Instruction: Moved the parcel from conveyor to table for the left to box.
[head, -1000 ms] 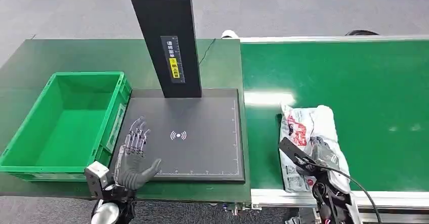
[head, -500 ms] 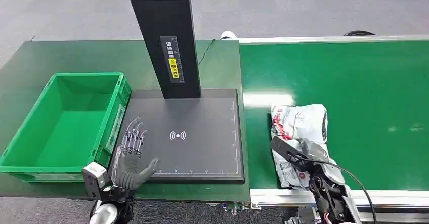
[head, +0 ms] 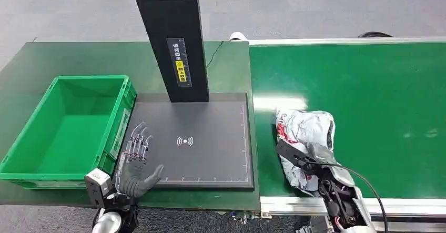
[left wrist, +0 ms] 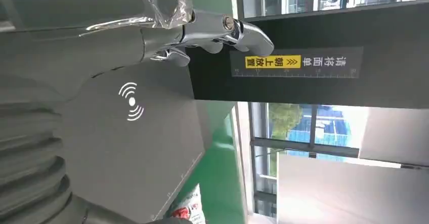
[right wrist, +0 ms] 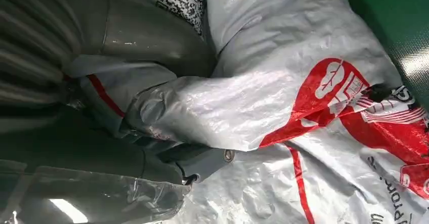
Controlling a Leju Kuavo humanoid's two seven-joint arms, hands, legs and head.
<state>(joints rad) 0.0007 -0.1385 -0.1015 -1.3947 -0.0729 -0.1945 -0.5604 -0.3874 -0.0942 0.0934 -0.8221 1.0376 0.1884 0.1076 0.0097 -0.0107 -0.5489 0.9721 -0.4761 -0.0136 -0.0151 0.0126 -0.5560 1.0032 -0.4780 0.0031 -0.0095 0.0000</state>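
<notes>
The green conveyor belt (head: 378,96) fills the 3 o'clock half of my head view; the dark green table (head: 63,59) takes the 9 o'clock half. On the table sit the green open-topped plastic crate (head: 68,128) at 9 o'clock and the flat black scanner pad with its upright black post (head: 210,154) at centre.

Task status: transfer not complete. The crumpled grey-and-white plastic mailer parcel with red print (head: 307,133) lies on the belt, at about 4 o'clock, near the belt edge that borders the table. No part of it rests on the pad.

My right hand (head: 310,164) grips the parcel; in the right wrist view my fingers (right wrist: 152,107) are wrapped into the plastic film.

My left hand (head: 135,164) rests at 7 o'clock over the near corner of the pad, fingers straight and spread, holding nothing.

Remaining, in my judgement: carry the parcel across to the pad, release, then box it with my left hand.
</notes>
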